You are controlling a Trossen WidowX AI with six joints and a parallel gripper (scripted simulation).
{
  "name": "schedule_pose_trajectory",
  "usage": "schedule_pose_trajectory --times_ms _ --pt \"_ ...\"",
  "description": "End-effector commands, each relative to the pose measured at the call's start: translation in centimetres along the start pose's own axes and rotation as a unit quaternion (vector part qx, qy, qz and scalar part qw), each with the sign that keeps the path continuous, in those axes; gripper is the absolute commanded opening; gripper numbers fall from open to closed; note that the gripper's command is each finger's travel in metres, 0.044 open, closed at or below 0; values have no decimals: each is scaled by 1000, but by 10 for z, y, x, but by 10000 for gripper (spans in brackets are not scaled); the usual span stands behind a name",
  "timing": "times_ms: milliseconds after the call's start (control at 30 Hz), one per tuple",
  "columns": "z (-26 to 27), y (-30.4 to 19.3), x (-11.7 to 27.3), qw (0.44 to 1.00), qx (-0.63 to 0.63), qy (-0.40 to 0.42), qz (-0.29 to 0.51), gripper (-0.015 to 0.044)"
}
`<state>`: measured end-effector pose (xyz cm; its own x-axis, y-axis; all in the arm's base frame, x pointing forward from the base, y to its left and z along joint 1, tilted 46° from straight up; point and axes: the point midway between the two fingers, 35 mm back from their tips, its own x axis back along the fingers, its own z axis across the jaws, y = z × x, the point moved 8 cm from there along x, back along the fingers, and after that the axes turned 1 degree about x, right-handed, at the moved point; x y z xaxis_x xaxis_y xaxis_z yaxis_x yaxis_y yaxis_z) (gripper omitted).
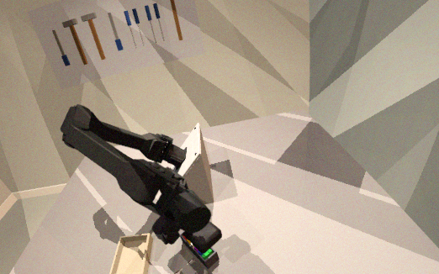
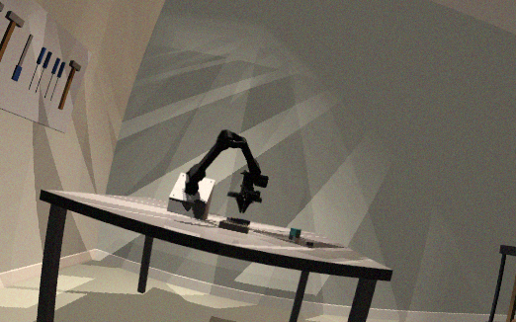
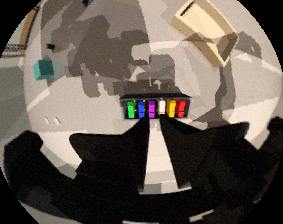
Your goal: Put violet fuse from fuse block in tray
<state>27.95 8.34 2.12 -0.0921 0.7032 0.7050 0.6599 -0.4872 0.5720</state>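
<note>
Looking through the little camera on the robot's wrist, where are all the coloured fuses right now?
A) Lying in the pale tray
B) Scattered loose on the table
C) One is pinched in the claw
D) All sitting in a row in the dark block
D: in the wrist view the coloured fuses stand side by side in the fuse block, the tray holds none, and the gripper above holds nothing.

Workshop: wall tool board (image 1: 115,31) w/ hammers, screwdrivers; workbench (image 2: 121,209).
</note>
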Motion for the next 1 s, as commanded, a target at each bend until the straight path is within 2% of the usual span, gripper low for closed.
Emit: schedule_pose_trajectory --times_ms 0,967 --pt "1 -3 1 1000 -13 -3 2 63" --pt "0 -3 -25 1000 -13 -4 2 63"
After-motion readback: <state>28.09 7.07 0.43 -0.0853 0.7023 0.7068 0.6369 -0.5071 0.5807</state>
